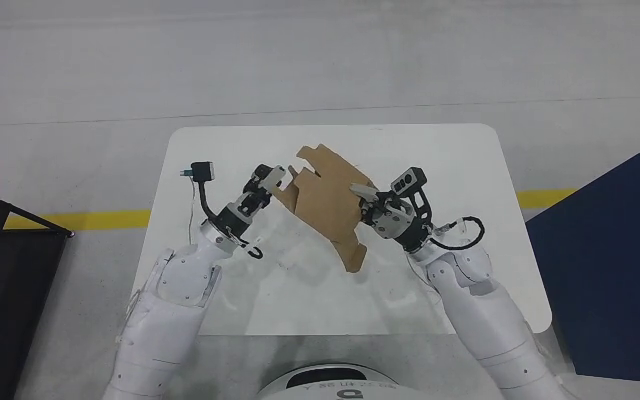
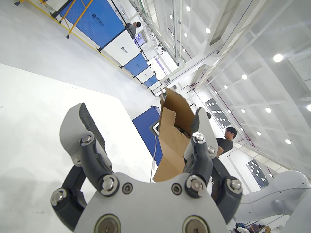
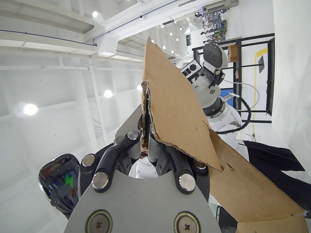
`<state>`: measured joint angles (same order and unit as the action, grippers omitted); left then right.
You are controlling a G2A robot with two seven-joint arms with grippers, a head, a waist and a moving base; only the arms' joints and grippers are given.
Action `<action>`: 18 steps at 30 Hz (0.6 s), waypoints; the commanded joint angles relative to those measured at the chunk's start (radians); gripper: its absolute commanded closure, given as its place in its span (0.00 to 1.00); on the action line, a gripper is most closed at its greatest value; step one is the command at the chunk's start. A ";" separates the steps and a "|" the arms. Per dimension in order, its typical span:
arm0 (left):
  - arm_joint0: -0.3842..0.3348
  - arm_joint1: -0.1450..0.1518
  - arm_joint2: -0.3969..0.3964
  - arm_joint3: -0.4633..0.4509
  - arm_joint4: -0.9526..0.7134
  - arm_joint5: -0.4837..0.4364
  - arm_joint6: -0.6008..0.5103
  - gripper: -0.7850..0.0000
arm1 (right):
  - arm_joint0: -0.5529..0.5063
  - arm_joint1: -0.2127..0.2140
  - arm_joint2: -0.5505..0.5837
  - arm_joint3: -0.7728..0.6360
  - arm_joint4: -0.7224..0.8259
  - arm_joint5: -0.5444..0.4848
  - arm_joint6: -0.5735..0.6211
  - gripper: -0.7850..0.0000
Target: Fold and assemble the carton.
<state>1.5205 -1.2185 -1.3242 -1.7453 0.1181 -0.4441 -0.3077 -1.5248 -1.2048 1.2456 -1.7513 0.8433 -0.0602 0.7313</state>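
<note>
A flat, partly folded brown carton (image 1: 325, 195) is held tilted above the white table (image 1: 450, 150), between the two arms. My right gripper (image 1: 368, 195) is shut on the carton's right edge. In the right wrist view the cardboard (image 3: 175, 112) is pinched between the fingers of that gripper (image 3: 145, 124). My left gripper (image 1: 272, 180) is at the carton's left edge and stands open. In the left wrist view its fingers (image 2: 92, 127) are spread wide, and the carton (image 2: 172, 132) rises just beyond one of them, unclamped. The left gripper's pad (image 3: 213, 56) shows beside the carton.
A blue panel (image 1: 600, 270) stands off the table's right side. A black frame (image 1: 20, 230) is on the floor to the left, beside a yellow floor line (image 1: 100, 218). Bare table lies in front of and behind the carton.
</note>
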 commanded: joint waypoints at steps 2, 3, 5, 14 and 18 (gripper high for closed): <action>-0.008 0.000 0.009 0.011 0.030 0.000 -0.004 0.00 | 0.003 0.000 -0.005 -0.007 -0.002 0.007 0.010 1.00; -0.010 0.000 0.011 0.015 0.038 0.000 -0.005 0.00 | 0.003 -0.001 -0.006 -0.010 0.005 0.009 0.014 1.00; -0.012 0.000 0.015 0.020 0.052 -0.003 -0.004 0.00 | 0.005 -0.001 -0.007 -0.013 0.008 0.011 0.017 1.00; -0.014 0.000 0.027 0.028 0.075 -0.019 0.006 0.00 | 0.032 -0.010 -0.046 -0.009 0.091 0.034 0.068 1.00; -0.016 0.000 0.026 0.030 0.074 -0.024 0.008 0.00 | 0.054 -0.016 -0.074 0.002 0.125 0.036 0.082 1.00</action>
<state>1.5053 -1.2184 -1.2967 -1.7160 0.1919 -0.4670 -0.2996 -1.4760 -1.2197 1.1776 -1.7515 0.9615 -0.0225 0.8115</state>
